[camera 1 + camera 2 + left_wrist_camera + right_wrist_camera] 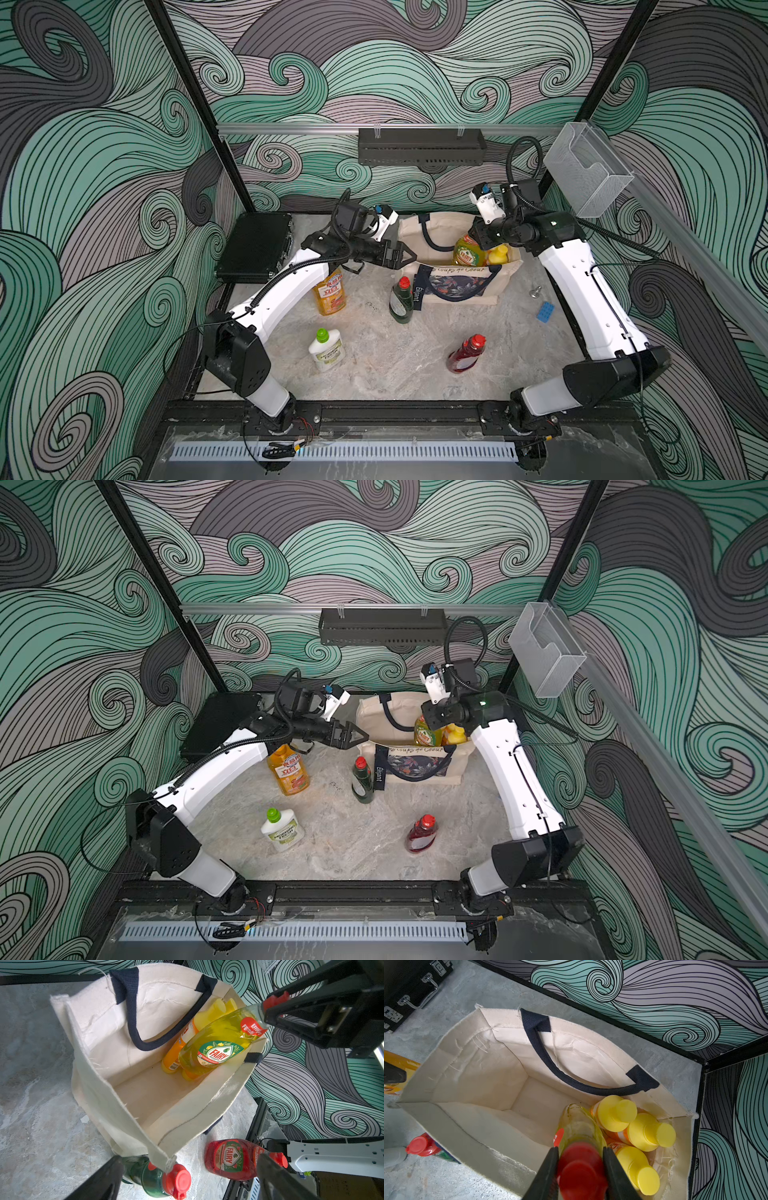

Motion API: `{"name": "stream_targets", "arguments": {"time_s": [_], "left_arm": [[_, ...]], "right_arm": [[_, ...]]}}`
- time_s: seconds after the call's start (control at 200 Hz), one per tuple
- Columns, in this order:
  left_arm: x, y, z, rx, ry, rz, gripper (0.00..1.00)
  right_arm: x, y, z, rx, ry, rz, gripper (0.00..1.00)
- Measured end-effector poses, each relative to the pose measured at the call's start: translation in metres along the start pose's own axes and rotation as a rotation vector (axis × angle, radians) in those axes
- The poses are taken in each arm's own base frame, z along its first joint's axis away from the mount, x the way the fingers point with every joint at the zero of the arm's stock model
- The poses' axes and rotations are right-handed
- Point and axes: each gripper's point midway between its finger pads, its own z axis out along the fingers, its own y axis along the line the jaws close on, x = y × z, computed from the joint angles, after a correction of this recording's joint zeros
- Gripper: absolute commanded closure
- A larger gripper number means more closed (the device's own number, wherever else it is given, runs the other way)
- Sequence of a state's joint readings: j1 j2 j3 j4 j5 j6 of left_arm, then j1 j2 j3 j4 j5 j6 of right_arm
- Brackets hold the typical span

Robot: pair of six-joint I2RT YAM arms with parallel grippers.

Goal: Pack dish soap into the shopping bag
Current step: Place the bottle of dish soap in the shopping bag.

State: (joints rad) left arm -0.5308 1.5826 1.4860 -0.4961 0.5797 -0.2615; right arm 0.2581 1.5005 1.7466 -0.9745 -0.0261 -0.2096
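The cream shopping bag (419,237) (477,1076) stands open at the back of the table. My right gripper (580,1153) (478,239) is shut on the red cap of the yellow-green Fairy dish soap (577,1126) (218,1047), whose body is inside the bag's right end, beside three orange yellow-capped bottles (648,1134). My left gripper (409,257) (189,1159) hangs open and empty at the bag's left edge. On the table stand a tall orange bottle (330,291), a dark green bottle (401,301) touching the bag's front corner, a white green-capped bottle (326,351) and a red bottle (465,355).
A black hard case (255,247) lies at the back left. A blue block (545,311) and a small metal piece (536,291) sit right of the bag, under my right arm. A black shelf (422,147) and a clear box (586,170) hang on the walls.
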Motion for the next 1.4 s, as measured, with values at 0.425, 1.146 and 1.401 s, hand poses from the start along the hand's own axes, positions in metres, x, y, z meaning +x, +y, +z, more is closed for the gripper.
{"name": "stream_targets", "arguments": {"time_s": [0.425, 1.146, 1.401], "left_arm": [[0.001, -0.002, 0.001, 0.011, 0.005, 0.001, 0.01], [0.003, -0.002, 0.001, 0.010, 0.009, 0.006, 0.01], [0.003, -0.002, 0.001, 0.010, 0.009, 0.006, 0.01]], "right_arm": [[0.027, -0.007, 0.007, 0.021, 0.012, 0.024, 1.00], [0.064, -0.007, 0.051, 0.020, 0.058, 0.026, 1.00], [0.069, -0.011, 0.057, 0.016, 0.058, 0.047, 1.00]]}}
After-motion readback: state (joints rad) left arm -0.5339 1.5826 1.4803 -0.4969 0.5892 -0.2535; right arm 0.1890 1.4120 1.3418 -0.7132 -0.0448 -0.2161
